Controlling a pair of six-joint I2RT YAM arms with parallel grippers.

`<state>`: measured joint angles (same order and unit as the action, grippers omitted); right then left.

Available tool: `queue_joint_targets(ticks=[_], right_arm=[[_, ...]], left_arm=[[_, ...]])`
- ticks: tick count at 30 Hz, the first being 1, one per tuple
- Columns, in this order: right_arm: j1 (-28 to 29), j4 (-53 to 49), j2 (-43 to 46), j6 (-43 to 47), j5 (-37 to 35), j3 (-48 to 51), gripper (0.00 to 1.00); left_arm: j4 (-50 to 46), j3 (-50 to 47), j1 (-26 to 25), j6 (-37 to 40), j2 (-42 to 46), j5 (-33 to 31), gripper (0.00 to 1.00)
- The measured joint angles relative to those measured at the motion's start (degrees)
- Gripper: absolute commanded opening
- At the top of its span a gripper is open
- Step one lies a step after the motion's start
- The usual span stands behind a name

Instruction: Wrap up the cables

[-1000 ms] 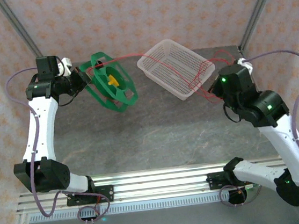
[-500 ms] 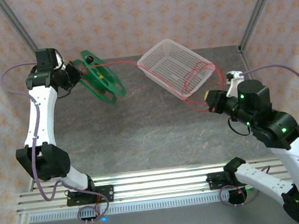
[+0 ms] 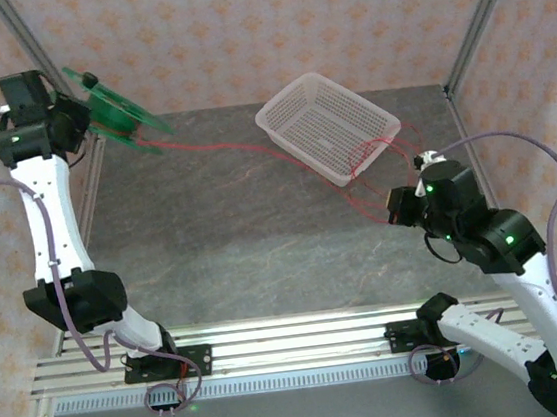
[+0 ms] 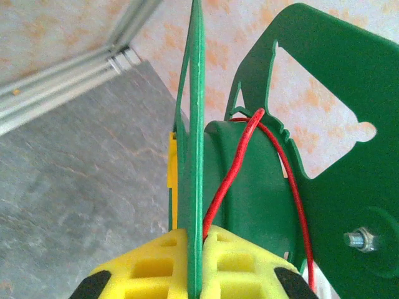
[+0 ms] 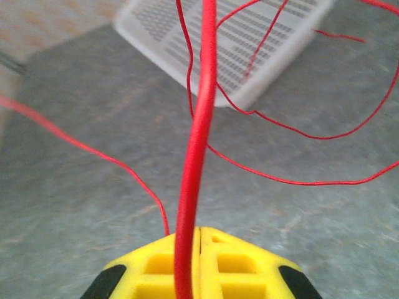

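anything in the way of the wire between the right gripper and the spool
The basket. Between the right gripper, shut on the wire, and the spool in the left gripper, wire loops lie across the basket's near right corner; whether they are snagged there I cannot tell.

Table (image 3: 252,242) centre bare, red cables (image 3: 213,147) strung across far side, basket (image 3: 324,123) far right

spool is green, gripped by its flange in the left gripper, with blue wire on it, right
No: the wire is red, not blue, as the left wrist view shows. The spool is green and the left gripper grips its flange.
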<state>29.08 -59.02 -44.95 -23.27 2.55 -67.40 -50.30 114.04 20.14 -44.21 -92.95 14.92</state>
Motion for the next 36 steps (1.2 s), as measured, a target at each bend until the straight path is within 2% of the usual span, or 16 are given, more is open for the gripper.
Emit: queue_joint_targets(ticks=[6,10,12,17,27,36], right_arm=[[0.0,-1.5,-0.9,-1.8,-3.5,0.8,0.00],[-0.8,-3.5,-2.5,-5.5,-11.5,3.1,0.00],[-1.2,-4.3,-3.9,-6.6,-13.7,4.3,0.00],[-1.7,-1.3,-4.8,-6.8,-11.7,8.2,0.00],[-2.6,1.5,-9.2,-6.8,-10.3,9.9,0.00],[-9.4,3.6,-15.1,-7.0,-13.6,9.7,0.00]], left_arm=[[-0.1,0.8,1.1,-1.0,-0.1,-0.2,0.00],[0.1,1.3,6.9,-4.1,0.0,8.8,0.00],[0.9,1.4,10.0,-5.5,0.0,10.9,0.00],[3.1,-0.5,14.7,-10.1,1.1,17.0,0.00],[12.1,-0.7,14.7,-16.4,2.2,28.9,0.00],[13.7,-0.7,12.3,-15.1,2.2,40.0,0.00]])
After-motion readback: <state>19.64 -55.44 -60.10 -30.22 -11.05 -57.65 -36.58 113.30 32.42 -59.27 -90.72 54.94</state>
